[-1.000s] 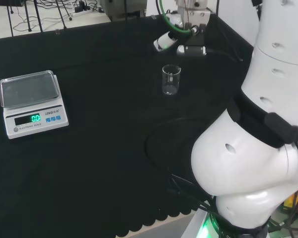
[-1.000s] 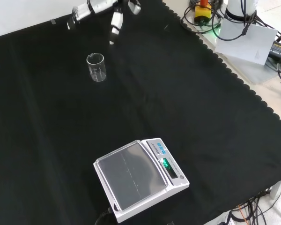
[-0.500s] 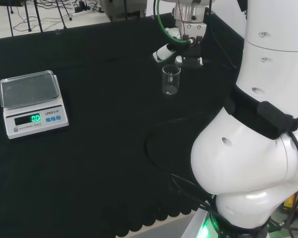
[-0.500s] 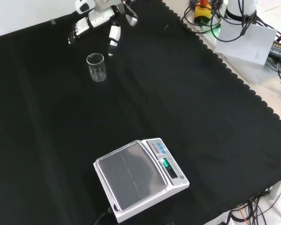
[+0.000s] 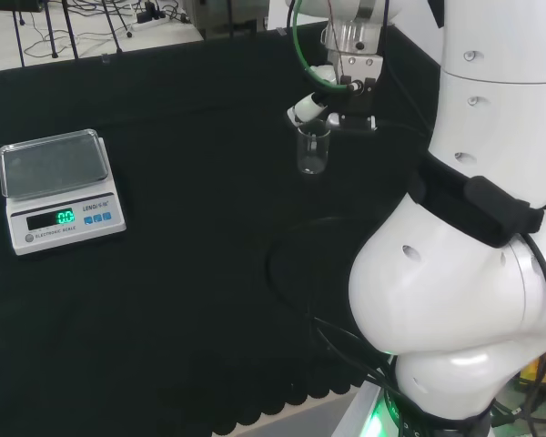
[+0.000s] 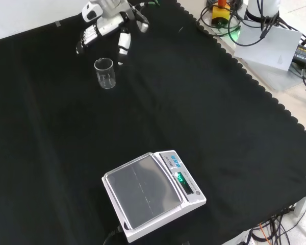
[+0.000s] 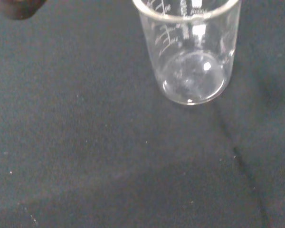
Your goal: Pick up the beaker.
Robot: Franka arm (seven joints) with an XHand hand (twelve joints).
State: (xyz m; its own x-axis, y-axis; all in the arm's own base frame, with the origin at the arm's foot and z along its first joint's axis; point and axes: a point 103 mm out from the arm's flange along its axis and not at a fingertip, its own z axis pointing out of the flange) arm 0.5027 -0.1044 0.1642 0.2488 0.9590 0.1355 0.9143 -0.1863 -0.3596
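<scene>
Black cloth (image 6: 158, 102) with a scalloped hem covers the bench, and pale floor with loose cables shows beyond its edges in the head view.

Item 1, the glass beaker (image 6: 105, 73): it stands upright on the cloth, toward 11 o'clock in the front view and just past centre toward 1 o'clock in the head view (image 5: 313, 150). The wrist view (image 7: 188, 52) shows it clear and dry inside, with white graduation marks and small print running down its wall; the print is too fine to read.

Item 2, the hand (image 6: 106, 24): it hangs above the cloth at 12 o'clock of the beaker in the front view. The fingers (image 6: 87, 37) are extended and spread, pointing down on either side of the rim, one set toward 10 o'clock of the beaker and one fingertip toward 1 o'clock. No contact with the glass is visible; nothing is held. In the head view the hand (image 5: 338, 89) sits directly above the beaker, with a white fingertip close to the rim.

Item 3, the digital scale (image 6: 152, 195): it sits well apart from the beaker, toward 6 o'clock in the front view and 9 o'clock in the head view (image 5: 58, 187). Its steel pan is bare; a green display is lit beside blue buttons.

The arm's white links (image 5: 478, 246) stand at 3 o'clock in the head view.
</scene>
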